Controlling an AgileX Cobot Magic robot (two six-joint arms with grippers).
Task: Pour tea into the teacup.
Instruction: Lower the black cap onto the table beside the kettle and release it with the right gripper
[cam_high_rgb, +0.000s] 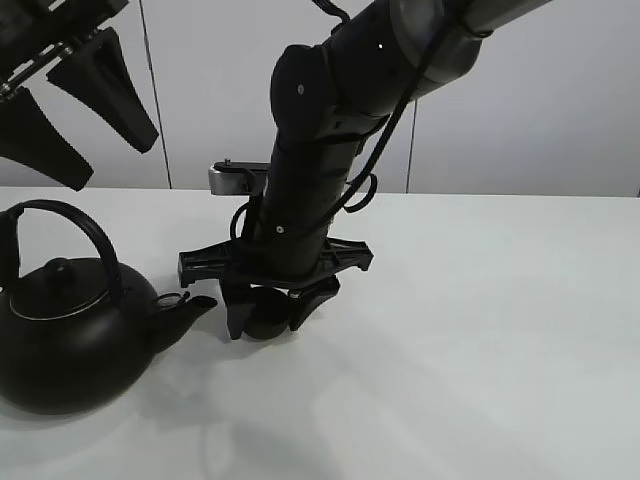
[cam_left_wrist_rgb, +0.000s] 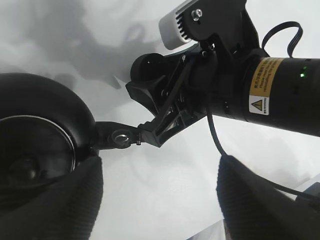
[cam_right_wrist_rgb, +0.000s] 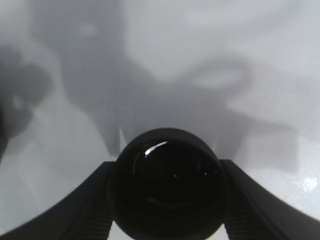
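The small black teacup (cam_high_rgb: 267, 322) stands on the white table, just right of the spout (cam_high_rgb: 190, 310) of the big black kettle (cam_high_rgb: 60, 345). My right gripper (cam_high_rgb: 266, 326) reaches down from above, and its fingers press both sides of the cup. In the right wrist view the teacup (cam_right_wrist_rgb: 167, 185) fills the gap between the fingers (cam_right_wrist_rgb: 85, 205). My left gripper (cam_high_rgb: 110, 160) is open and empty, raised high above the kettle. The left wrist view shows the kettle (cam_left_wrist_rgb: 35, 145), its spout (cam_left_wrist_rgb: 117, 137) and the cup (cam_left_wrist_rgb: 150, 65). No tea is visible.
The white table (cam_high_rgb: 480, 340) stretches to the right and front. A white wall (cam_high_rgb: 540, 110) stands behind. The right arm (cam_high_rgb: 320, 150) slants down across the middle of the scene. The kettle's arched handle (cam_high_rgb: 85, 230) stands upright.
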